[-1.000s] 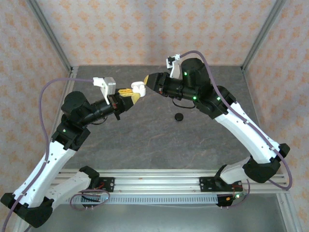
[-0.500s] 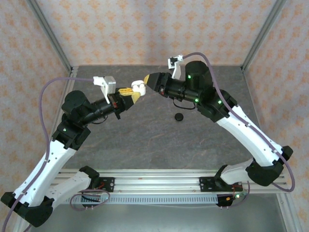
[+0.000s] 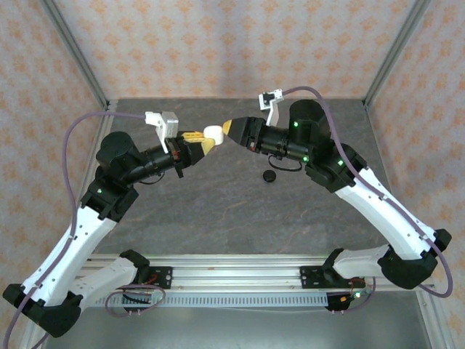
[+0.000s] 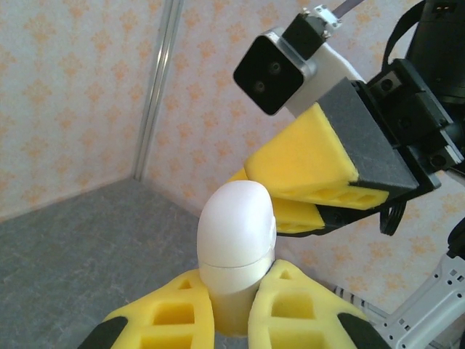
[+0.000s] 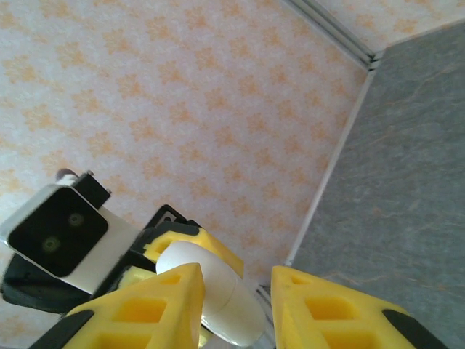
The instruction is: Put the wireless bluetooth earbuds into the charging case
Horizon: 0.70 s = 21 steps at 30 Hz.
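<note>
A closed white egg-shaped charging case (image 3: 213, 134) hangs in the air above the back of the table. My left gripper (image 3: 201, 139) is shut on its lower half, which shows clearly in the left wrist view, with the case (image 4: 236, 240) standing up between the yellow fingers (image 4: 174, 313). My right gripper (image 3: 231, 127) faces it from the right. In the right wrist view the case (image 5: 221, 294) lies against the left finger (image 5: 156, 305), with a gap to the other finger, so my right gripper (image 5: 236, 275) is open. The earbuds are hidden.
A small round black object (image 3: 269, 176) lies on the grey table (image 3: 218, 211) below the right forearm. Patterned walls and metal corner posts (image 3: 73, 54) close in the back and sides. An aluminium rail (image 3: 232, 273) runs along the near edge.
The right arm has swung its wrist to the right and rolled, with its fingertips still at the case's top. The left gripper has kept the case and shifted it slightly to the right.
</note>
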### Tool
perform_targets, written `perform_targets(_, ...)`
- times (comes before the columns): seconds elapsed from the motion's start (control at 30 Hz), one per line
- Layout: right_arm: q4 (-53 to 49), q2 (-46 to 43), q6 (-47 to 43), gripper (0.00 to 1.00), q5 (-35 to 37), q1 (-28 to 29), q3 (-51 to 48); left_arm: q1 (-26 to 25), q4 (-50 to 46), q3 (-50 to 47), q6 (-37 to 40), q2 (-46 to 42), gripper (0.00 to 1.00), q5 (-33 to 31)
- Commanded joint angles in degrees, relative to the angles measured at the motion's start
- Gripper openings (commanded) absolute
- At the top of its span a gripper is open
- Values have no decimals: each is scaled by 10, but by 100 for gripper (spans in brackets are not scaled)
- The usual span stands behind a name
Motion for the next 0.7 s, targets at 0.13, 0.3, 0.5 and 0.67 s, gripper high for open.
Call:
perform_targets(0.13, -142, 7, -86, 29, 1, 12, 20, -3, 20, 30, -27, 11, 0, 6)
perform_targets(0.3, -187, 0, -116, 29, 37, 13, 27, -3, 7, 28, -19, 12, 0, 3)
perform_targets(0.5, -181, -24, -123, 32, 108, 0, 58, -3, -13, 9, -7, 10, 0, 7)
perform_targets(0.67, -194, 23, -135, 45, 79, -1, 124, -4, -26, 5, 0, 10, 0, 11)
